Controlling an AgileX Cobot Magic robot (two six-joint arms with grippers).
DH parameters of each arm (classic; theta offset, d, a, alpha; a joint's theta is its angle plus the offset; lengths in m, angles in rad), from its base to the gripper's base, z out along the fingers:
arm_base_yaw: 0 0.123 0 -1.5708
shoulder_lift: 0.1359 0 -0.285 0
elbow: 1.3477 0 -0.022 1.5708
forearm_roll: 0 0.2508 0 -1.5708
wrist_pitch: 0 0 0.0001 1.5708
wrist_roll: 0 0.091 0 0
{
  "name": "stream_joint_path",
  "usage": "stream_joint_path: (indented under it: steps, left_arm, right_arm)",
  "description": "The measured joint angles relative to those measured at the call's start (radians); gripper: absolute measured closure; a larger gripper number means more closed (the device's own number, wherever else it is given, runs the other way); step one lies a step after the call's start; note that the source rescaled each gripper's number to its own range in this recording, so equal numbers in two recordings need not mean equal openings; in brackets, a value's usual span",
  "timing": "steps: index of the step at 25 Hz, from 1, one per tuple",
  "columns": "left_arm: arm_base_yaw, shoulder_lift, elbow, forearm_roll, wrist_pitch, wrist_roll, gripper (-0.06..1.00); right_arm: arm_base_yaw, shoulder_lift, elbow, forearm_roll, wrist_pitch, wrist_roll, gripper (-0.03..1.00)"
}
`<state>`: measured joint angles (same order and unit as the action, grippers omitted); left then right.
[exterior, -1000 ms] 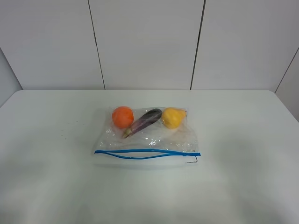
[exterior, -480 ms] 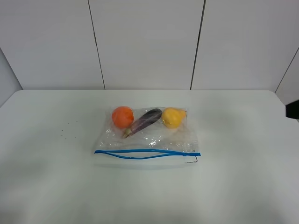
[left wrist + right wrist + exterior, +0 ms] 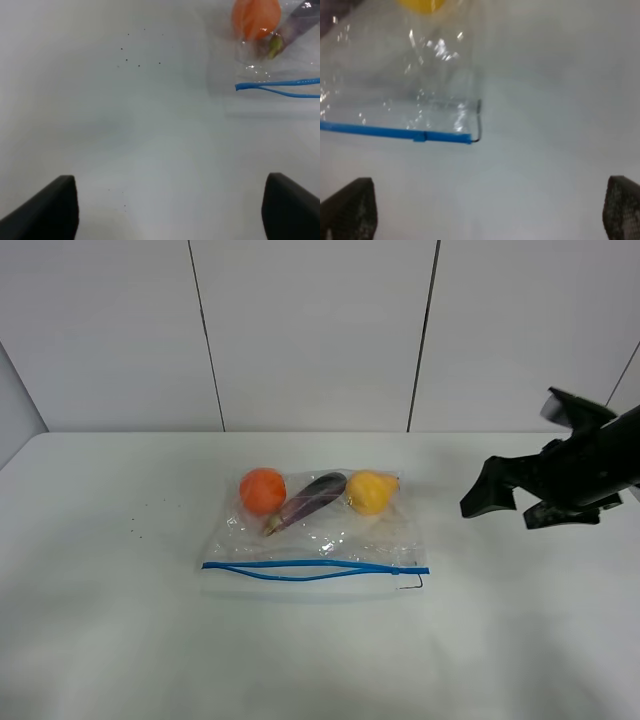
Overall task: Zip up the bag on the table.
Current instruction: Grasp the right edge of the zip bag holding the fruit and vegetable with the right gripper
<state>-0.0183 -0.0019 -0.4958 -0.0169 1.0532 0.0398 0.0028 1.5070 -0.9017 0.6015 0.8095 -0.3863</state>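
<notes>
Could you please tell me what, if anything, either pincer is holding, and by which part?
Nothing is held: the right pincer, open, hovers apart from the clear plastic zip bag; the left pincer is open and empty.

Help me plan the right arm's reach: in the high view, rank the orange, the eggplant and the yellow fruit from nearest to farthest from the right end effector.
From the right end effector, which hangs right of the bag:
1. the yellow fruit, at the bag's right end
2. the eggplant, in the middle
3. the orange, at the left end
</notes>
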Motion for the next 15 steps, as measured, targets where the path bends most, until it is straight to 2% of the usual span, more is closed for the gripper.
stream_joint_path:
  steps: [6, 10, 12, 15]
  left_arm:
    - [0.0, 0.0, 0.0, 0.0, 0.0, 0.0, -0.06]
    - [0.0, 0.0, 0.0, 0.0, 0.0, 0.0, -0.06]
    - [0.0, 0.0, 0.0, 0.0, 0.0, 0.0, -0.06]
    - [0.0, 0.0, 0.0, 0.0, 0.0, 0.0, -0.06]
  right_arm:
    - [-0.053, 0.231, -0.001, 0.281, 0.006, -0.293, -0.01]
    - [-0.114, 0.361, -0.045, 0.449, 0.137, -0.484, -0.01]
    - [-0.128, 0.418, -0.09, 0.502, 0.203, -0.548, -0.01]
    - [-0.125, 0.485, -0.163, 0.525, 0.242, -0.586, 0.0]
